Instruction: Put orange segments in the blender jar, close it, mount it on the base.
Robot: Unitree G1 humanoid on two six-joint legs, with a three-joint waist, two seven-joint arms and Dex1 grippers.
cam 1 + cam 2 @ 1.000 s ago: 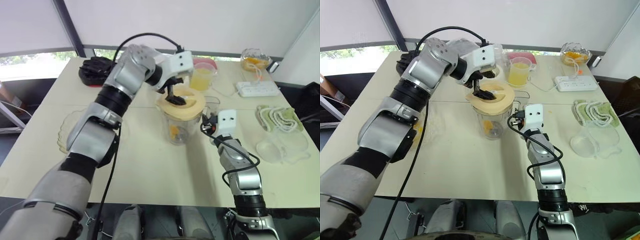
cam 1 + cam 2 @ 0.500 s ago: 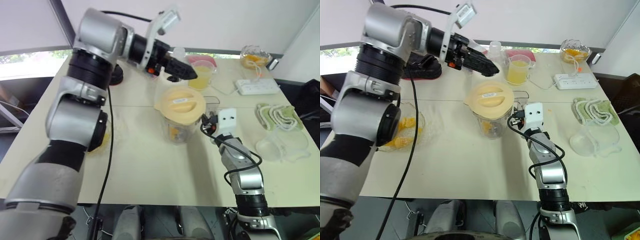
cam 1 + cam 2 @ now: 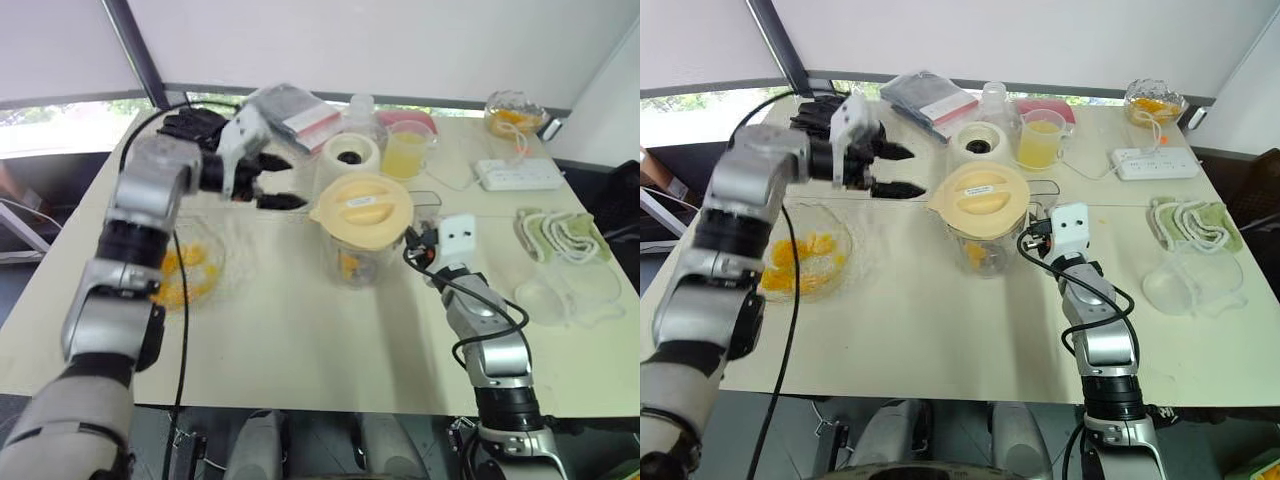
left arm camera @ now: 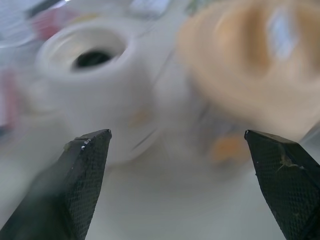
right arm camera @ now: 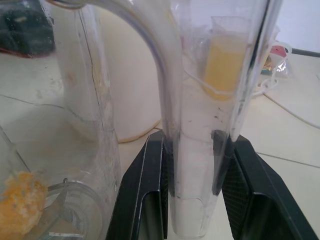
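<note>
On your left, a glass dish (image 3: 800,262) holds more orange segments (image 3: 790,262). Your left gripper (image 3: 898,170) has just pulled back from the top of the blender jar (image 3: 982,245). A second ago its fingers were pressing on the lid (image 3: 980,193). Now it hangs in the air over the table, left of the jar, with its fingers wide apart and holding nothing.

The cream lid sits on the jar by itself, so the closing step looks done. You can see orange pieces through the clear wall near the bottom.

The base (image 3: 979,139) stands just behind the jar, with its dark hole facing up. The jar is not on it yet. That looks like your next job.

Your right gripper (image 5: 191,150) has not moved. Its fingers are clamped on the jar's handle (image 5: 192,165), one finger on each side.

The lid has a small pale sticker, and the packet (image 3: 930,98) at the back has a red patch. The writing on both is too small to read.
</note>
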